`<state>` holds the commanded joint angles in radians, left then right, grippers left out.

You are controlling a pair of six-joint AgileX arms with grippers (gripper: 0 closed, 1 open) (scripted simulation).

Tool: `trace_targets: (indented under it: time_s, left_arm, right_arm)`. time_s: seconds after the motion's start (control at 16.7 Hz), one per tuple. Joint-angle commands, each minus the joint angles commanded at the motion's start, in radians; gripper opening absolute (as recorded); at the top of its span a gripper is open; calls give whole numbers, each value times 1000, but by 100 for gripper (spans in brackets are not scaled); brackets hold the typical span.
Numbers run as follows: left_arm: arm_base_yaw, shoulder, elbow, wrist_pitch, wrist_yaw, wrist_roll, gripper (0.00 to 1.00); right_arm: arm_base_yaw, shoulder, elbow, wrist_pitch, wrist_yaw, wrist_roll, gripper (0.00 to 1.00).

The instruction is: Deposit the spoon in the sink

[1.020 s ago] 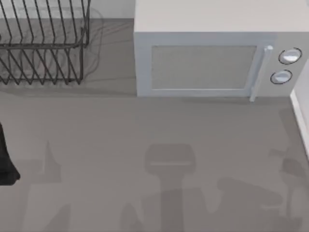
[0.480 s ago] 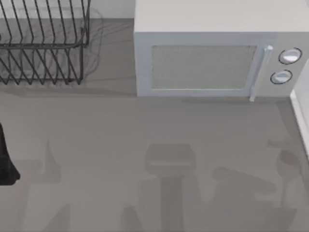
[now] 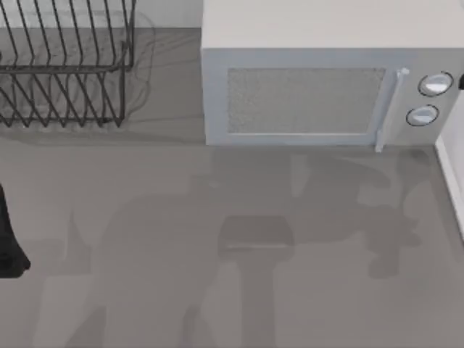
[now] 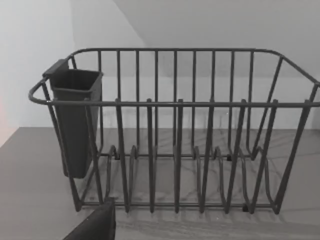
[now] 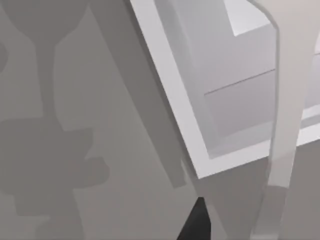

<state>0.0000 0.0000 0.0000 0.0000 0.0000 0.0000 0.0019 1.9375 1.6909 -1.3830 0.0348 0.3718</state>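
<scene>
A grey table [image 3: 145,217] is seen from above, and its middle and front are open and crossed by shadows. At the back left a dark wire dish rack [image 3: 65,72] is placed, with a dark plastic cutlery cup [image 4: 75,120] hung on one end. A white box-shaped microwave oven [image 3: 319,87] is set at the back. The white-rimmed sink [image 3: 451,181] is met at the table's right edge. A dark part of the left gripper [image 4: 95,225] is seen before the rack. The right gripper [image 5: 196,220] is held near the sink's corner, beside a pale long curved object [image 5: 287,100]; whether this is the spoon cannot be told. The state of either gripper cannot be told.
</scene>
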Motion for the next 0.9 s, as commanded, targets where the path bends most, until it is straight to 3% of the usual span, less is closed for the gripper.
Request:
trace_targets:
  time_s: [0.48, 0.72, 0.9]
  left_arm:
    - [0, 0, 0, 0, 0, 0, 100]
    - [0, 0, 0, 0, 0, 0, 100]
    - [0, 0, 0, 0, 0, 0, 100]
  right_arm:
    - [-103, 580, 878, -238, 0, -99, 0]
    - [-139, 753, 1128, -297, -2, -137, 0]
    - [-151, 808, 1205, -311, -4, -152, 0]
